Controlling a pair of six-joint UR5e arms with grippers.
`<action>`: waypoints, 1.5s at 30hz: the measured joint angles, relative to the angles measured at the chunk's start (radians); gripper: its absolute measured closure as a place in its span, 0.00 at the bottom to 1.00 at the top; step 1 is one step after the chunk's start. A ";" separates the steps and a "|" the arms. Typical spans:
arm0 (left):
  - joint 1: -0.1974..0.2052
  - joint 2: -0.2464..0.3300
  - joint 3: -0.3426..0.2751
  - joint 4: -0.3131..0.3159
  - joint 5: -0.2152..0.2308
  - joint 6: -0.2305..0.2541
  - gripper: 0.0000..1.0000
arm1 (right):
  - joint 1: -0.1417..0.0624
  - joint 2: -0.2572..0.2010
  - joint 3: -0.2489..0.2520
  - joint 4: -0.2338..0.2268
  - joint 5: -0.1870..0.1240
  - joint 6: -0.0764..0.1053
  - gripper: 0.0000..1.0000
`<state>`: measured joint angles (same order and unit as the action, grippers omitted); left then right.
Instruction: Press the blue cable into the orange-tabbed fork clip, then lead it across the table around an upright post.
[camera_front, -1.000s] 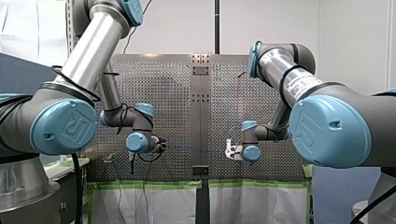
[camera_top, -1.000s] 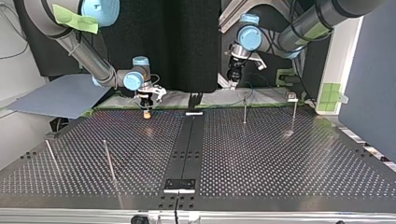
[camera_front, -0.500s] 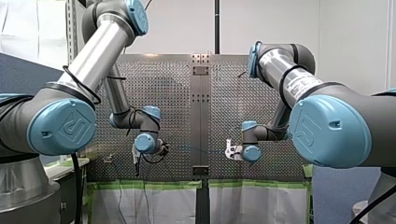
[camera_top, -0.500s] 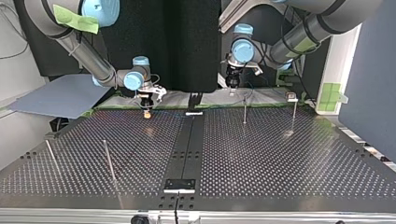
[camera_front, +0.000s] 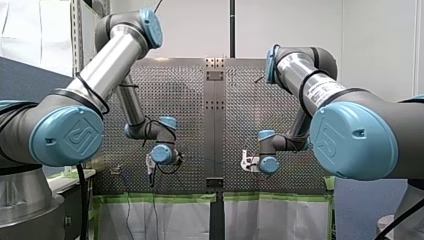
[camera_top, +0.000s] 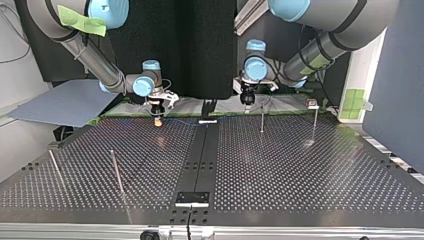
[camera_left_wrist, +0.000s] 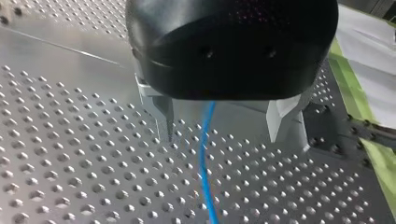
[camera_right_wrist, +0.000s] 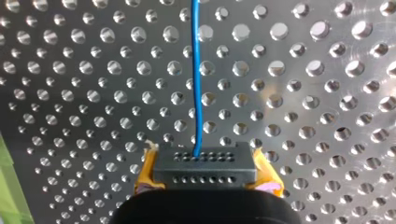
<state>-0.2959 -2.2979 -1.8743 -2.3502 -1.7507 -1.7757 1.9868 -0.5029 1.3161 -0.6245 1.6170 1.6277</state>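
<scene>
The thin blue cable (camera_left_wrist: 204, 154) runs along the perforated table between my left gripper's (camera_left_wrist: 224, 133) two metal fingers (camera_left_wrist: 161, 114). They stand wide apart and neither touches it. In the top view this gripper (camera_top: 247, 102) hangs over the table's far edge, right of the middle strip. My right gripper (camera_right_wrist: 205, 175), with yellow pads (camera_right_wrist: 145, 173), holds a dark block with holes, and the blue cable (camera_right_wrist: 197, 84) leads straight ahead from it. It stands low over the far edge at the top view's left (camera_top: 157, 119). The cable (camera_front: 210, 161) stretches between both grippers. I see no orange-tabbed clip for certain.
Upright posts stand on the table: two at the top view's right (camera_top: 262, 120) (camera_top: 315, 122), the second carrying a small fixture (camera_top: 312, 104), and two at its near left (camera_top: 116, 172) (camera_top: 54, 167). A dark strip (camera_top: 200, 160) runs down the middle.
My left arm has swung toward the table's middle and come down, bringing its open gripper over the cable. My right arm has not moved.
</scene>
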 joint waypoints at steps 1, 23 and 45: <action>0.000 -0.012 0.012 -0.005 -0.001 0.000 0.02 | 0.000 0.000 0.000 0.000 0.000 0.000 1.00; 0.012 -0.077 0.147 -0.006 -0.042 0.029 0.02 | -0.004 0.003 0.000 0.000 -0.002 -0.003 1.00; 0.006 -0.076 0.147 0.108 -0.018 0.067 0.99 | -0.005 0.005 0.000 -0.001 -0.001 -0.004 1.00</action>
<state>-0.2899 -2.3737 -1.7269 -2.2419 -1.7692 -1.7084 1.9815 -0.4980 1.3161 -0.6253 1.6158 1.6233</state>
